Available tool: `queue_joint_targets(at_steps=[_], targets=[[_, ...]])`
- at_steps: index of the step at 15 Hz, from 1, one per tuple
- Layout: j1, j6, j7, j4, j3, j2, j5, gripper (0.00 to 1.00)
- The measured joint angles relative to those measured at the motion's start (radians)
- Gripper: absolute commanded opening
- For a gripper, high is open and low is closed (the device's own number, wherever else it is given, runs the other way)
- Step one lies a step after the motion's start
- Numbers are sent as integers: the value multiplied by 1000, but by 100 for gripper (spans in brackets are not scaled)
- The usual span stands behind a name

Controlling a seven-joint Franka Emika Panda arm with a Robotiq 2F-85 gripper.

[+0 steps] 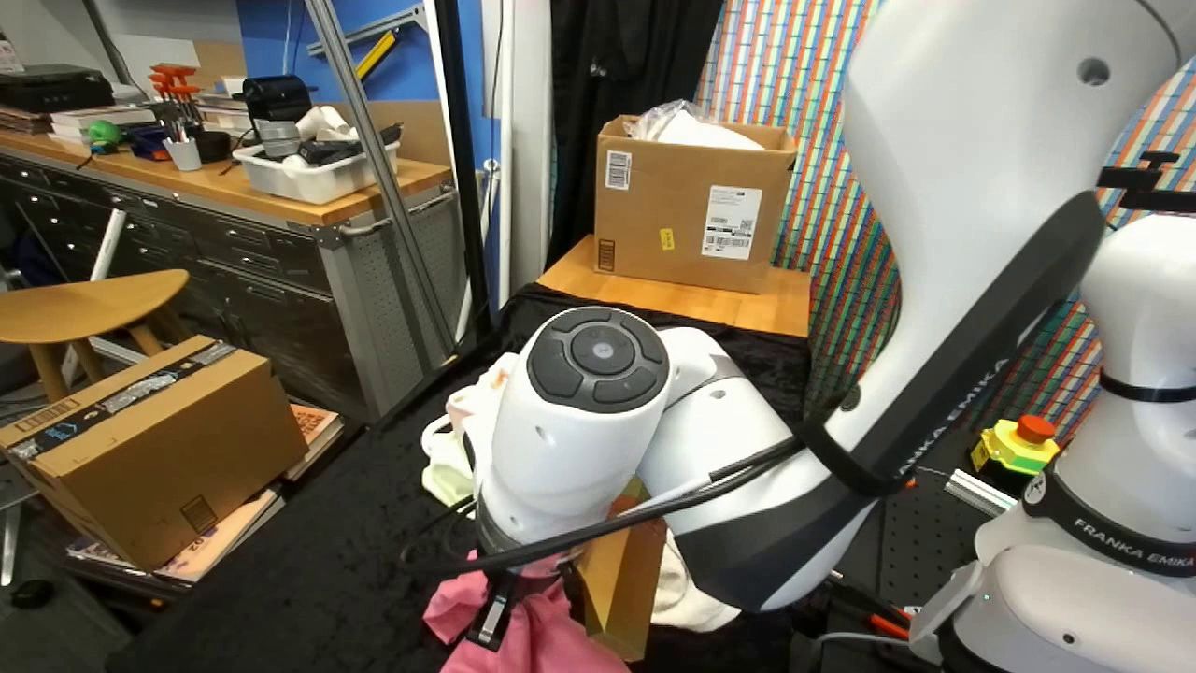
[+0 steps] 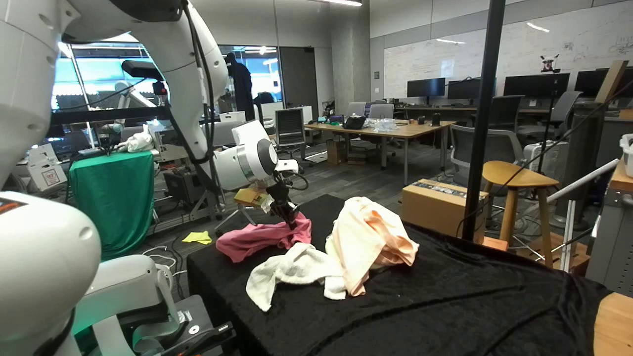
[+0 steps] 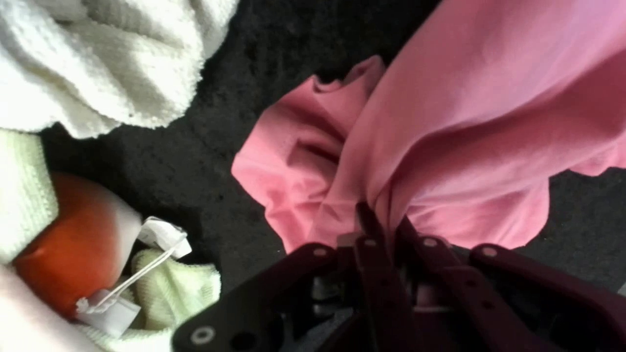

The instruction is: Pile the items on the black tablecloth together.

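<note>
In an exterior view, from the left, a pink cloth is laid in a crumpled strip on the black tablecloth, and its right end is gripped; in the wrist view a fold of it is seen pinched between the fingers. Near it a rumpled white cloth is seen, which is met at its right end by a heaped peach cloth. Farther right, beyond the tablecloth, a taped cardboard box, a wooden stool and a wooden part of the counter are seen. In the wrist view, a rounded orange item is shown at the left amid pale green cloth, with white tags just beside it, and the pink cloth is set apart from these by dark tablecloth.
</note>
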Motion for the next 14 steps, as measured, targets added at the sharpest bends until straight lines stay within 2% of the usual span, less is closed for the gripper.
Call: queue_joint_targets(at_steps=[3,9,14], targets=[[81,6,100,1,-107,2,-142,9],[321,16,430,3,-404,-19,-525,8],[437,-23,648,1,-557,-60,-735,8]])
